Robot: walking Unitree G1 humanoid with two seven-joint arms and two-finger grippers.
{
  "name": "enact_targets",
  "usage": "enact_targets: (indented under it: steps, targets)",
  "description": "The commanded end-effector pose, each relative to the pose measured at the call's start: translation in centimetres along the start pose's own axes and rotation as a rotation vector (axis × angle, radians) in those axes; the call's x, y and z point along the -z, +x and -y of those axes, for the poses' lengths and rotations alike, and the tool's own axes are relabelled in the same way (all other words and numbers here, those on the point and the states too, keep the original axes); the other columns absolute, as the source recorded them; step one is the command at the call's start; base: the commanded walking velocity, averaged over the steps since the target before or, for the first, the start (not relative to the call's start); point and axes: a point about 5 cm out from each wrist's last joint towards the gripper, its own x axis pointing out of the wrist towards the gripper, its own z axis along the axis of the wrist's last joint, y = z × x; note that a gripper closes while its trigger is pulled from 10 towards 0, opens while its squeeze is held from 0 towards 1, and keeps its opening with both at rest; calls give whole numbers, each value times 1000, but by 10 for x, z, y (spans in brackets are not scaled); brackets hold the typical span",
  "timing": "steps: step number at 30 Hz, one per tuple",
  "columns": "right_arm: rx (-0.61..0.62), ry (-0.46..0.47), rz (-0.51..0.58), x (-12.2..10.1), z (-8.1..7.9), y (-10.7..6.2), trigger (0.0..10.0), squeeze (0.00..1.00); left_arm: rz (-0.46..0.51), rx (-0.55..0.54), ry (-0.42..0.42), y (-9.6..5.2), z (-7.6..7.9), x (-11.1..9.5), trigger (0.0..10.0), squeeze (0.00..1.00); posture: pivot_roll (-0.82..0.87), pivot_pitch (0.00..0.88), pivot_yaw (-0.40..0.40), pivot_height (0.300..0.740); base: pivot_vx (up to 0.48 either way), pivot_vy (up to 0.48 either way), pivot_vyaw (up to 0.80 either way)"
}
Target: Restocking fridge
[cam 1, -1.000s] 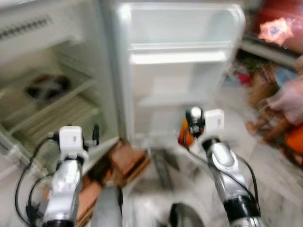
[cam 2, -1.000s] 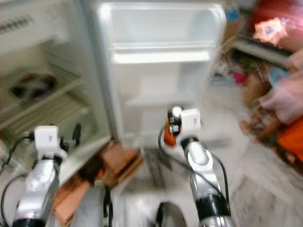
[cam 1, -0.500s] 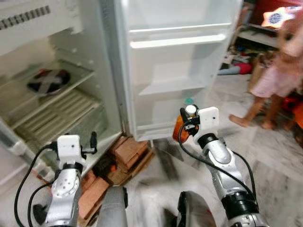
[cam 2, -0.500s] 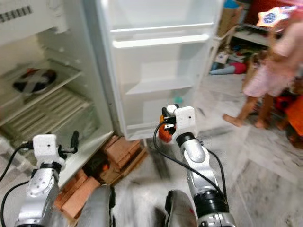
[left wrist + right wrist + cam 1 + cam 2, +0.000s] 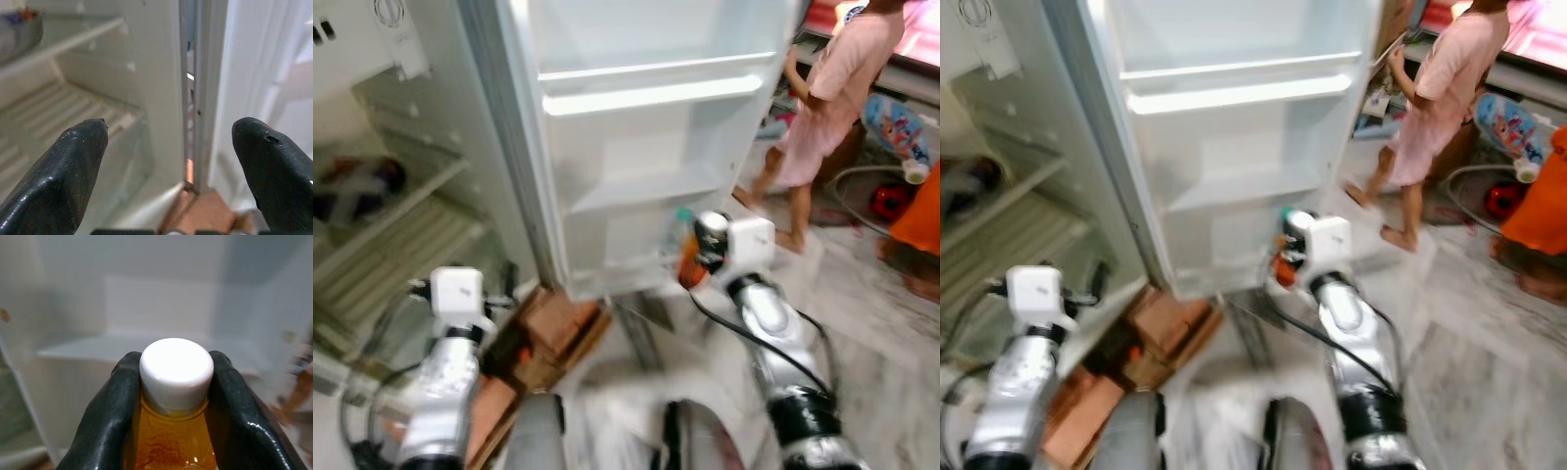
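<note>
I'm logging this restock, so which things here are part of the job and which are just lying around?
Part of the job:
orange bottle, held by the right gripper
fridge door shelf
left gripper, open

Lying around:
bricks under the fridge
person nearby

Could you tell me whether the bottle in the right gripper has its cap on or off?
On. The right wrist view shows a white cap seated on the orange bottle, with the right gripper fingers shut on the neck below it.

bottle [image 5: 176, 440] amber, white cap [image 5: 176, 373]; right end effector [image 5: 173, 396] fingers black; fridge door [image 5: 646, 147] white; bricks [image 5: 553, 328] reddish-brown; person [image 5: 827, 103] in pink.
</note>
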Motion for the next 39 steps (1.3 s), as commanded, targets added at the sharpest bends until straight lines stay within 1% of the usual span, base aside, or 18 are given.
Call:
enact_targets:
  steps: [1,4,8,10,12,18,21,25,29,35,39]
  targets:
    - [14,-33,24,-5,13,-5,10000,0,7,25,-13,1,10,-2,10000,0,17,38,-26,658,352,0,0]
    - [1,-44,31,-5,12,-6,10000,0,7,27,-14,1,10,-2,10000,0,17,38,-26,658,338,0,644]
    - [3,-37,26,-4,11,-6,10000,0,6,26,-15,1,11,-1,10000,0,17,37,-27,658,324,0,709]
    - [0,-16,22,-3,11,-6,10000,0,5,24,-17,1,11,-1,10000,0,17,38,-28,658,0,0,0]
    - [-3,-15,20,-3,10,-6,10000,0,4,24,-17,1,11,-1,10000,0,17,38,-28,658,0,0,0]
    - [-38,-37,27,-4,8,-7,10000,0,5,25,-6,1,10,0,10000,0,16,42,-30,658,0,0,0]
    - [-36,-35,31,-5,7,-6,10000,0,6,26,-9,0,11,0,10000,0,15,44,-31,658,246,0,527]
    - [-24,-31,21,-4,9,-6,10000,0,4,27,-15,1,11,0,10000,0,14,45,-32,658,269,0,0]
    - [1,-49,11,-2,13,-7,10000,0,2,29,-7,0,12,1,10000,0,13,44,-33,658,0,0,0]
    - [4,-54,5,-1,13,-7,10000,0,3,32,-11,0,13,1,10000,0,13,42,-34,658,166,0,0]
    - [7,-51,-7,1,13,-7,10000,0,-1,32,-13,0,13,2,10000,0,13,42,-34,658,0,0,0]
